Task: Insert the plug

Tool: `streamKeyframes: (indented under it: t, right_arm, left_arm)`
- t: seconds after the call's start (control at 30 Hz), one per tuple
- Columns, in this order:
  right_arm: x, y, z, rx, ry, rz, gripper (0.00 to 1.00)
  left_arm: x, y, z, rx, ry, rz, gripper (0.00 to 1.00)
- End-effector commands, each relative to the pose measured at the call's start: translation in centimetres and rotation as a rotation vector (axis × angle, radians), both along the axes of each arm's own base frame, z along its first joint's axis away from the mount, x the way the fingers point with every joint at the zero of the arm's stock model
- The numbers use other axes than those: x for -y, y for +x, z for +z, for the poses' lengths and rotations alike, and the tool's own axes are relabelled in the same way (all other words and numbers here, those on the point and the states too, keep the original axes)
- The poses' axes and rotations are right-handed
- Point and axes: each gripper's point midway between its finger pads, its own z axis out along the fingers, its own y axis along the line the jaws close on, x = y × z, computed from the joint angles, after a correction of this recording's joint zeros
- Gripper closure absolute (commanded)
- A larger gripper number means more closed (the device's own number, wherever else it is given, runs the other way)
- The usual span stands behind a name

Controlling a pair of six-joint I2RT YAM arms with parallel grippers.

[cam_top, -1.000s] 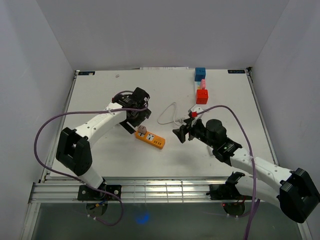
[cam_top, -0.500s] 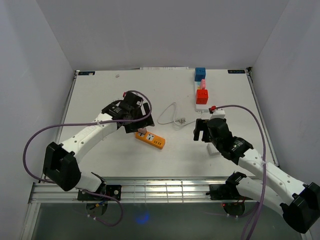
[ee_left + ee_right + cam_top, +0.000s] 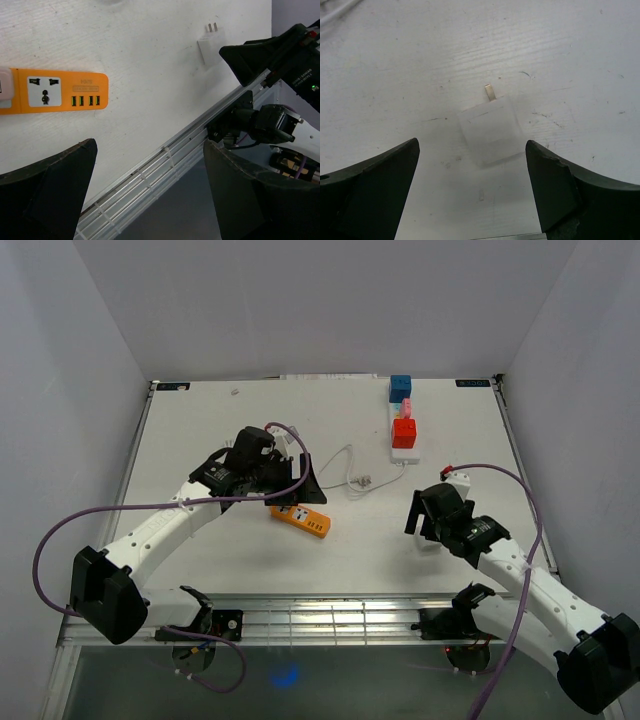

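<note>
- Top view: the plug [image 3: 430, 542] lies flat just under the right gripper [image 3: 420, 517]. The left gripper [image 3: 303, 483] hangs over the strip [image 3: 300, 519], well apart from the plug.
- Left wrist: the fingers [image 3: 50, 190] are apart and hold nothing. The strip [image 3: 55, 91] is just ahead of them, and the plug [image 3: 210, 44] is far ahead to the right.
- Right wrist: the fingers [image 3: 370, 185] are apart and hold nothing. The plug [image 3: 490, 131] lies between them, with its prong [image 3: 490, 92] pointing away. I judge the right arm is the one to pick it up.

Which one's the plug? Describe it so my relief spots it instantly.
On the white table, look right, under the right pincer. The small white square plug lies flat there; unlike the orange power strip, it is tiny, with metal prongs.
</note>
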Motion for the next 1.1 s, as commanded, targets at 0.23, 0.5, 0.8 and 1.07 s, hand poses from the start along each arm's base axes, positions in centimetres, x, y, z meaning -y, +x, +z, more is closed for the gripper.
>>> streamKeyframes:
  t: [0.23, 0.5, 0.8, 1.07]
  right_arm:
    - [1.1, -0.6, -4.2, -0.147, -0.015, -0.063, 0.06]
    - [0.9, -0.7, -5.3, -0.2, -0.024, -0.044, 0.05]
    - [-4.2, -0.3, -4.3, -0.185, 0.165, 0.106, 0.23]
    - [-3.9, 0.2, -4.2, -0.162, 0.118, 0.087, 0.18]
  left_arm:
    - [0.2, -1.1, 2.3, 0.1, -0.064, -0.097, 0.02]
    - [-0.2, -1.1, 1.8, 0.102, -0.036, -0.093, 0.02]
    - [-0.3, -1.1, 1.5, 0.093, -0.021, -0.095, 0.02]
    - [-0.3, -0.9, 1.1, 0.082, -0.012, -0.088, 0.02]
